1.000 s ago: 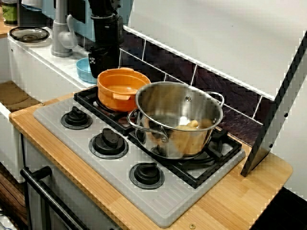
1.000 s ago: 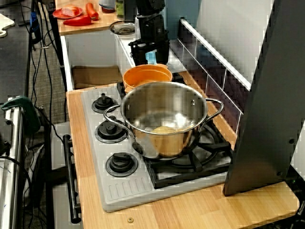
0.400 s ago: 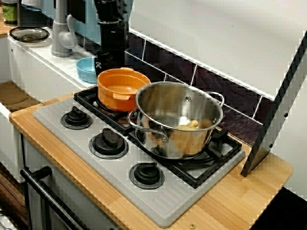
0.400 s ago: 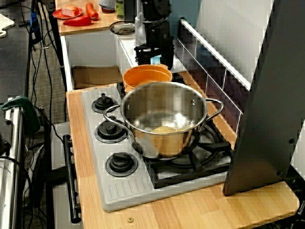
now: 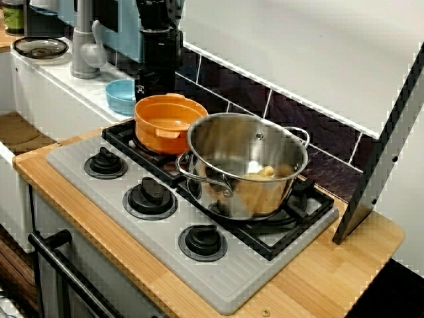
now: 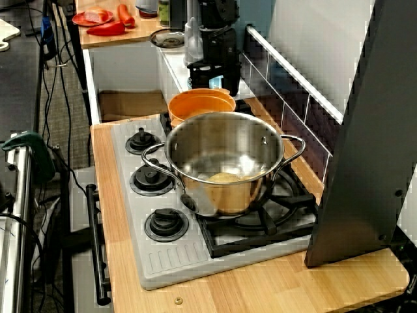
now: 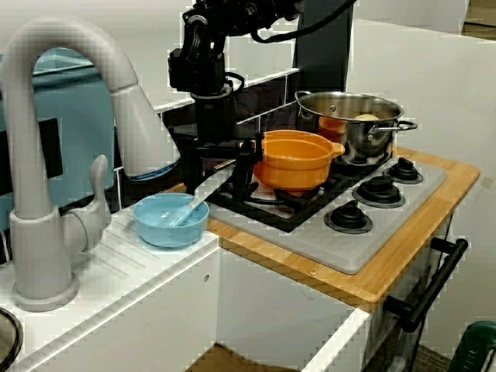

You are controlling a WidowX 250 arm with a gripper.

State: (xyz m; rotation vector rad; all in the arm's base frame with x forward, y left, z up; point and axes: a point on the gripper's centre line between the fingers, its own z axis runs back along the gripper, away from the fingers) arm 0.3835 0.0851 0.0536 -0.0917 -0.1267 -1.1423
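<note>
From the sink side: a bowl sits just below-left of the claw, which hangs wide open and empty. An orange pot rests steady on the grate just right of it, a steel pot beyond. The claw has edged toward the tiled wall.

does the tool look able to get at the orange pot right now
Likely yes: the open tool hangs right beside the orange pot, with nothing between them and its rim uncovered.
</note>
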